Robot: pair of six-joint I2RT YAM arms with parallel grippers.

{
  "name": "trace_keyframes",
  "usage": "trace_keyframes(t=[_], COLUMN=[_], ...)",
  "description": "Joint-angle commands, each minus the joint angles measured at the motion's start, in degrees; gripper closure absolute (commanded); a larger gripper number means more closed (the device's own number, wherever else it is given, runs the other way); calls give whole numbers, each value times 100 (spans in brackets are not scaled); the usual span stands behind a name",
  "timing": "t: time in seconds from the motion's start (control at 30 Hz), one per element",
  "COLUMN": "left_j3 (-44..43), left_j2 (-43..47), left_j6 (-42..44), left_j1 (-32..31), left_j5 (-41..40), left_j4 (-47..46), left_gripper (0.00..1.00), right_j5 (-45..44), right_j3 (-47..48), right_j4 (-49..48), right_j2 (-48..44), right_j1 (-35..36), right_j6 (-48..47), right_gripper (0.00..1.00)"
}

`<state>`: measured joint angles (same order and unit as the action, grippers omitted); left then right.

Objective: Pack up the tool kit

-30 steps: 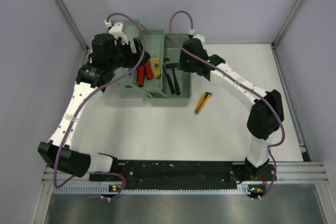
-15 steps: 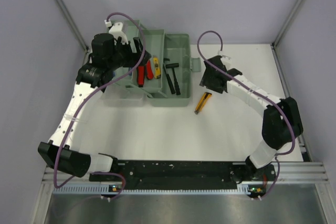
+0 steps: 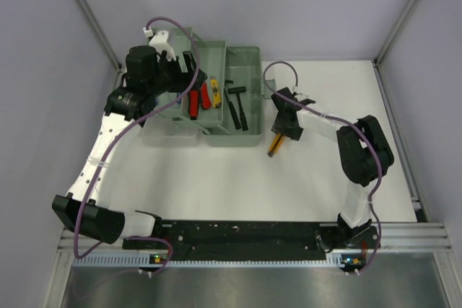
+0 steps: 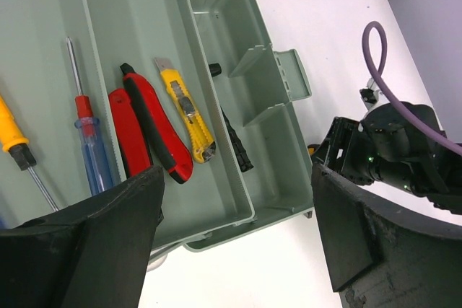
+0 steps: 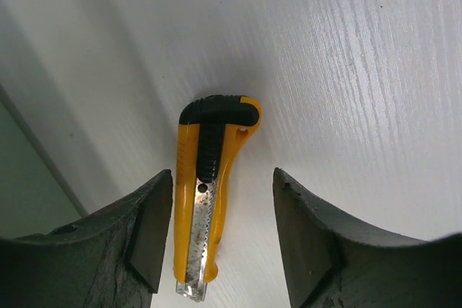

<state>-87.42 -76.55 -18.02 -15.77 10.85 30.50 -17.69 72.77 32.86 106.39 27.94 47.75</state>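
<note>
loose knife: a yellow knife (image 5: 209,200) lay flat on the white table (image 3: 216,171), just beside the right wall of the green toolbox (image 3: 249,54), not yet packed.
right claw: the right claw (image 5: 220,185) hung over that knife, jaws wide and empty, one finger along each long side, not touching it.
left claw: the left claw (image 4: 231,239) hovered over the open toolbox, jaws wide, holding nothing.
already in the box: red utility knives, a second yellow knife (image 4: 186,110) and screwdrivers (image 4: 90,153) lay in the left tray; black hammers (image 3: 238,106) lay in the right part.
handling: the loose knife looked light and stiff, with a smooth plastic shell that could slip; it sat low, so the fingers would need to reach nearly to the table.
where to hold: across its narrow width at mid-body, near the black slider and away from the metal blade end.
risk: whether the blade was out could not be told.
</note>
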Motion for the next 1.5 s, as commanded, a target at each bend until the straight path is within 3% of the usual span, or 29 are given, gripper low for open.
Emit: trace_keyframes(t=[0.0,0.23,0.3,0.43,0.5,0.77,1.0,1.3,1.47], left_j3=[-232,-267,-267,-276,-285,-285,-302,-443,-373], left_j2=[62,44,53,62,79,79,71,237,352], left_j6=[18,18,27,62,62,62,62,88,150], left_j1=[21,21,21,21,21,30,30,39,56], left_j5=[-48,-31,-31,-92,-118,-153,-162,-268,-408], left_j4=[-141,-123,-123,-80,-71,-53,-44,149,237], left_gripper=[14,14,14,14,14,14,14,14,14], right_j5=[-234,-279,-261,-287,-322,-428,160,863,1049], right_j3=[220,457,545,703,861,1730,2863,4349,4948], right_j4=[1,27,27,18,18,18,-306,-1869,-2275], right_j2=[163,523,611,480,313,-531,-672,636,1348], right_j1=[-17,-17,-17,-17,-26,-8,149,809,1063], right_j6=[174,24,-63,-230,-379,-837,-1083,-1592,-1812], right_gripper=[46,48,59,91,99,100,100,98,96])
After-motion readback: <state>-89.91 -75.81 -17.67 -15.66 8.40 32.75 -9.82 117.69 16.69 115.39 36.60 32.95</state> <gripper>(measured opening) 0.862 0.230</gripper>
